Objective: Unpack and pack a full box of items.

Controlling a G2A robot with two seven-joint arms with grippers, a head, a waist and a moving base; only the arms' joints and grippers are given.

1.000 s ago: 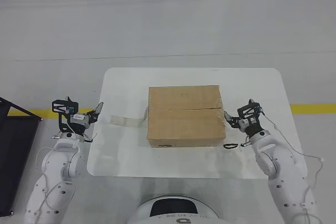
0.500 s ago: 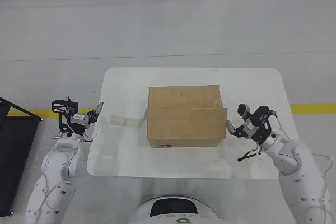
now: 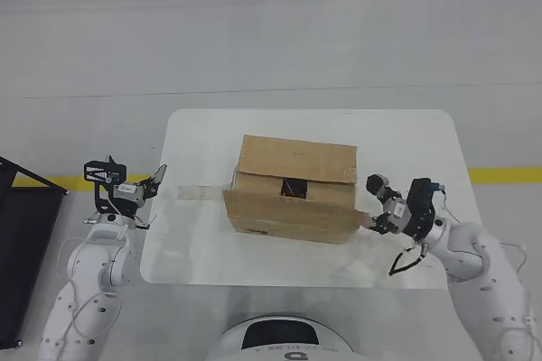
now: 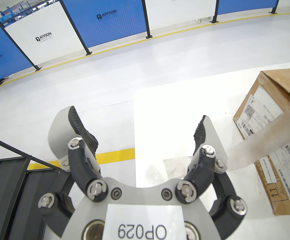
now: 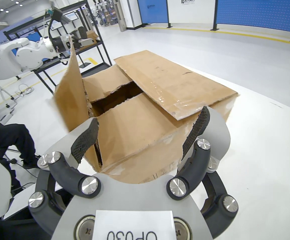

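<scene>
The left gripper (image 4: 137, 118) is hovering at the left edge of the surface (image 3: 190, 262), its fingers spread and holding nothing. A loose tape strip (image 3: 203, 191) is trailing from the cardboard box (image 3: 294, 212), which is sitting skewed mid-surface with its flaps partly lifted. The right gripper (image 5: 150, 123) is straddling the box's right end, fingers spread and not clamping. With nothing bracing it, the box risks sliding or tipping under a push.

Bright, even overhead light; shadows faint and soft.
</scene>
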